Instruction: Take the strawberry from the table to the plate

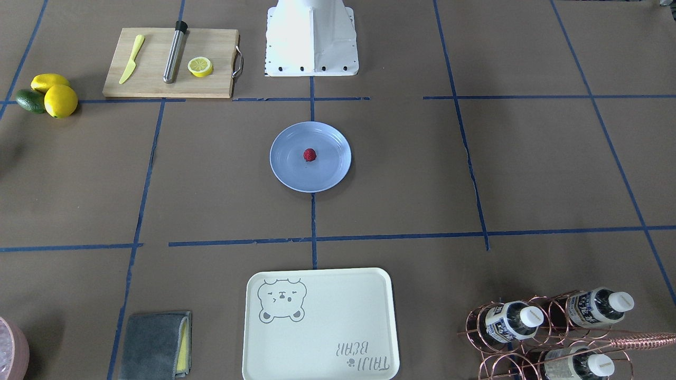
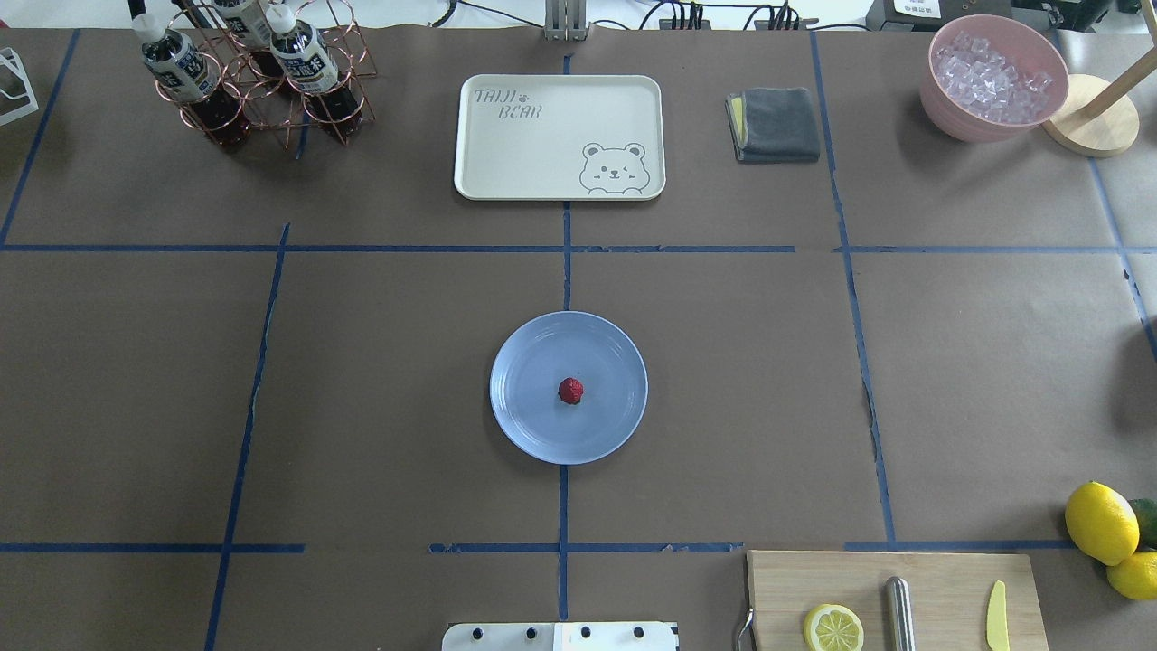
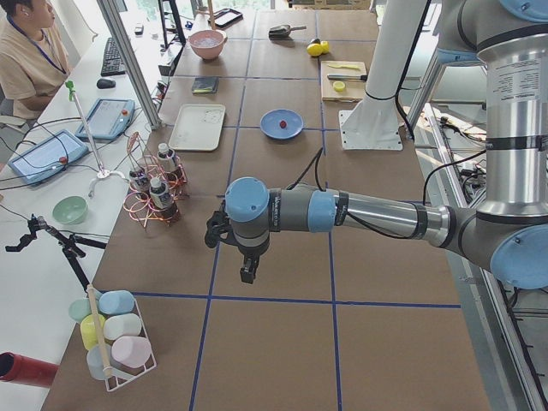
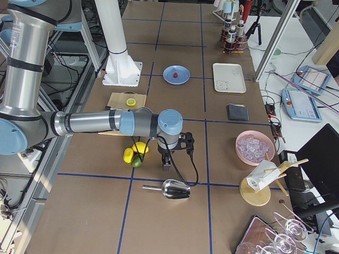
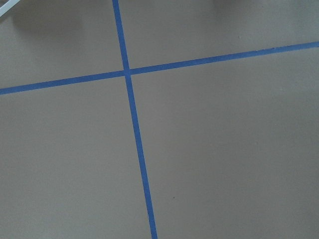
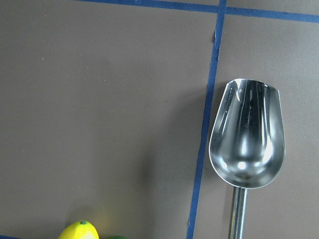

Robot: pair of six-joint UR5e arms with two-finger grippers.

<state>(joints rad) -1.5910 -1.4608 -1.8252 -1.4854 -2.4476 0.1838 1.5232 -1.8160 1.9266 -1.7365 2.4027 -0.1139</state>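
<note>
The small dark-red strawberry (image 1: 309, 154) (image 2: 570, 391) lies near the middle of the round light-blue plate (image 1: 330, 171) (image 2: 529, 420), which sits at the centre of the brown table (image 2: 380, 380). No arm or gripper appears in the overhead or front views. My left gripper (image 3: 248, 267) hangs over bare table far from the plate (image 3: 295, 120), seen only in the exterior left view. My right gripper (image 4: 166, 162) hangs beside the lemons, far from the plate (image 4: 183, 72), seen only in the exterior right view. I cannot tell whether either is open or shut.
A cutting board (image 2: 940, 588) holds a lemon half, a metal rod and a yellow knife. Lemons (image 2: 1100, 523) and an avocado lie at the right edge. A bear tray (image 2: 559, 136), bottle rack (image 2: 253, 72), grey cloth (image 2: 776, 123), ice bowl (image 2: 992, 77) and metal scoop (image 6: 246, 144) stand around.
</note>
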